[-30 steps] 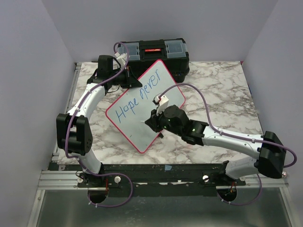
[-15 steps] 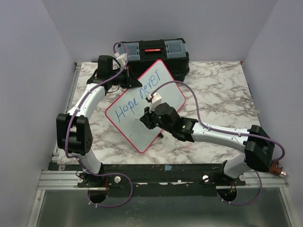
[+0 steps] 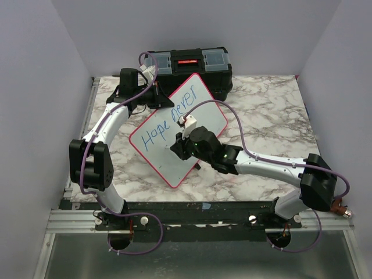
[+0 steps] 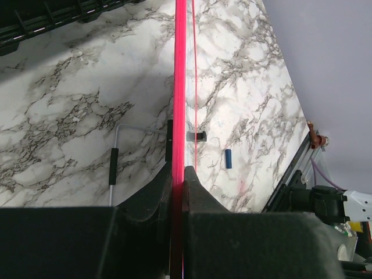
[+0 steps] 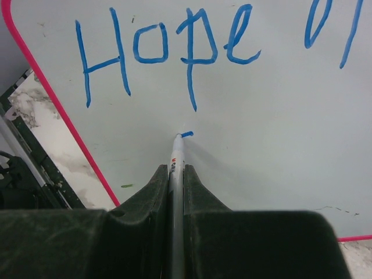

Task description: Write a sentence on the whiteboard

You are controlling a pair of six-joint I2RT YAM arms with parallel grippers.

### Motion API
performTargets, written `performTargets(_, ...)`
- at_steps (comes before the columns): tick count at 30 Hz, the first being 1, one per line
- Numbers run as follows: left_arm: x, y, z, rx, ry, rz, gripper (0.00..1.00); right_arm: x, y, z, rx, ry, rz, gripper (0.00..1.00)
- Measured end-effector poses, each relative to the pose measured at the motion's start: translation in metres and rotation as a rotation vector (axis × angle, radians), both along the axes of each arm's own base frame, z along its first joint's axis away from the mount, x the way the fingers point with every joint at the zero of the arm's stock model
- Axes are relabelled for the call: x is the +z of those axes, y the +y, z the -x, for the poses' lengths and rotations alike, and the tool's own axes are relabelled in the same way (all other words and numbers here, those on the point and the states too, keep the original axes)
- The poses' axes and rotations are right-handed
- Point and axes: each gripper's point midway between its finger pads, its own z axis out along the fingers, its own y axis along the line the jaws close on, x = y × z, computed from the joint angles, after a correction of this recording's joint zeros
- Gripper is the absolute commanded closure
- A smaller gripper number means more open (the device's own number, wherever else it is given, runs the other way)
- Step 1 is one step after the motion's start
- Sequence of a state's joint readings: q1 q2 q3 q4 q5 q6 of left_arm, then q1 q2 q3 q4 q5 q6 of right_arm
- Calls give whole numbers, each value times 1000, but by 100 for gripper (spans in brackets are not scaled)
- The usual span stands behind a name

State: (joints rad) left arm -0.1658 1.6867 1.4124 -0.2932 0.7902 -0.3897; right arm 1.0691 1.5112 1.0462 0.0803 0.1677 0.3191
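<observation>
Left tool [image 4: 178,177] clamping edge of pink-framed rectangular whiteboard [image 3: 197,93], steadying it tilted for writing; right tool [image 5: 176,174] pinching white blue-tipped marker [image 5: 176,152], tip pressing below "Hope".

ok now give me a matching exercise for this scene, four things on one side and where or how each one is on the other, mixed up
1 whiteboard
2 toolbox
3 marker
4 small blue cylinder

a lying on the marble table
b pink frame, "Hope never" in blue
c black, at the table's far edge
d tip at a short blue stroke under "Hope"

Pairs: 1-b, 2-c, 3-d, 4-a
</observation>
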Motion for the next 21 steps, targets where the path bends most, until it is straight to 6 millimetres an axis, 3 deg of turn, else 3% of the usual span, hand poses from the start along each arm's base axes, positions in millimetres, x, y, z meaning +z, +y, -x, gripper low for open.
performTargets(11,0,0,0,0,1,0,100,-3,6,11,43,7,7,99)
performTargets(21,0,0,0,1,1,0,100,-17,-5,14,25,18,43,99)
